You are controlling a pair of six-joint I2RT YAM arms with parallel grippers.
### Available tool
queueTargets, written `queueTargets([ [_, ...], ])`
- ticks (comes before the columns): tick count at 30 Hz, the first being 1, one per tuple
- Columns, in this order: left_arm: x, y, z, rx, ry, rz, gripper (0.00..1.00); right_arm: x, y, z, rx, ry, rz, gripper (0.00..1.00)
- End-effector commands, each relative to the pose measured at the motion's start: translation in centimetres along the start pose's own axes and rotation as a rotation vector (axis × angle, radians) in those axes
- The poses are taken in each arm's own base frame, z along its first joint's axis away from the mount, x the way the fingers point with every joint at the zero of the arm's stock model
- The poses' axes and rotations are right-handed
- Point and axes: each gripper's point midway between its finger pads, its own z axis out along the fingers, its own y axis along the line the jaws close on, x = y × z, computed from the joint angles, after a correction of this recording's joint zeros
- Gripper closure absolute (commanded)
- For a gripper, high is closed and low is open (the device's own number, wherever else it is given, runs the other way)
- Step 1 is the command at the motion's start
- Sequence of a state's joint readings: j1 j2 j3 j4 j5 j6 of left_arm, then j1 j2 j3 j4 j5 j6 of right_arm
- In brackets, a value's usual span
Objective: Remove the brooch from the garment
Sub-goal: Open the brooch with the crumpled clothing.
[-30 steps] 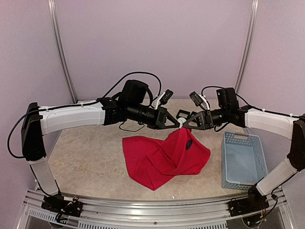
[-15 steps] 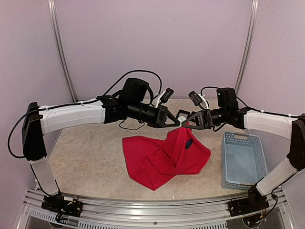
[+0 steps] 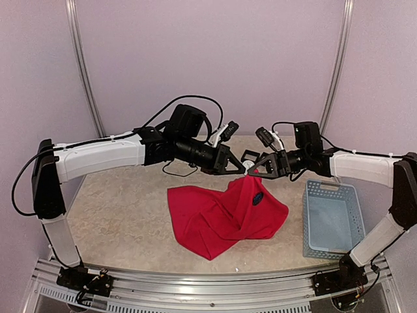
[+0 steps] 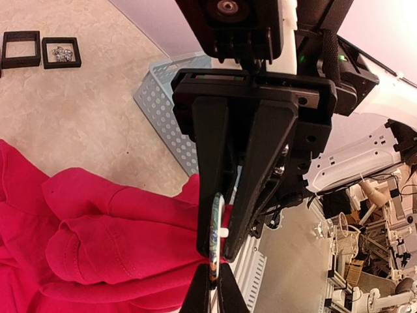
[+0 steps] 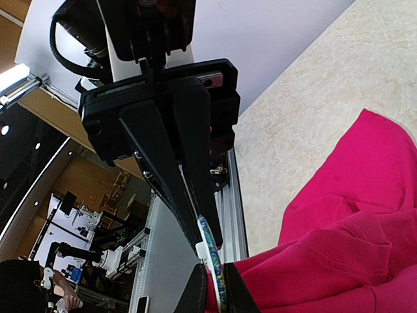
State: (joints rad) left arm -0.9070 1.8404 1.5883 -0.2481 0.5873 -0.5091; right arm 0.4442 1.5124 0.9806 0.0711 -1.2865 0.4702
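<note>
The red garment (image 3: 215,218) lies crumpled on the table, with one fold pulled up to a peak between the two arms. At that peak is the brooch (image 3: 247,172), a thin disc with a blue-green face and a white back. It shows edge-on in both wrist views (image 4: 215,222) (image 5: 208,244). My left gripper (image 3: 242,171) (image 4: 217,293) is shut on its rim from the left. My right gripper (image 3: 251,174) (image 5: 215,293) comes from the right, shut on the disc with red cloth (image 5: 339,248) beside it. A dark blue round patch (image 3: 258,197) sits lower on the fold.
A pale blue plastic basket (image 3: 332,218) (image 4: 163,111) stands to the right of the garment. Small black open boxes (image 3: 250,156) (image 4: 61,52) lie on the table behind the grippers. The metal rail (image 3: 208,287) runs along the near edge.
The right gripper's jaws have narrowed onto the brooch. Both grippers have stayed in place, still holding the garment's peak up.
</note>
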Motion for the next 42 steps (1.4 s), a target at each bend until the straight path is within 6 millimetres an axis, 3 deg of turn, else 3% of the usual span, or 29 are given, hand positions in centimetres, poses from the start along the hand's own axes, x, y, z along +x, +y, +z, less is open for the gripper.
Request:
queueTargets([
  [1,-0.8,-3.4,1.2,0.074,-0.011,0.109,1.0,1.0,-2.3,0.8,0.048,0.037,0.12,1.0],
  [20,-0.2,-5.4,2.5,0.113,0.045,0.17,1.0,2.8,-8.9,1.6,0.196,0.072,0.391,1.0],
  [22,-0.1,-4.8,2.6,0.103,0.047,0.146,1.0,2.1,-8.4,1.5,0.189,0.074,0.321,1.0],
  [29,0.2,-0.9,1.3,0.087,0.013,0.005,1.0,-0.4,-3.5,0.9,0.124,0.086,0.086,0.75],
  [35,1.2,0.1,1.2,0.085,0.037,-0.032,1.0,-3.2,1.1,-0.4,0.11,-0.004,-0.086,0.45],
  [42,1.6,0.8,1.2,0.077,0.047,-0.05,1.0,-4.6,3.1,-2.6,0.105,-0.105,-0.132,0.35],
])
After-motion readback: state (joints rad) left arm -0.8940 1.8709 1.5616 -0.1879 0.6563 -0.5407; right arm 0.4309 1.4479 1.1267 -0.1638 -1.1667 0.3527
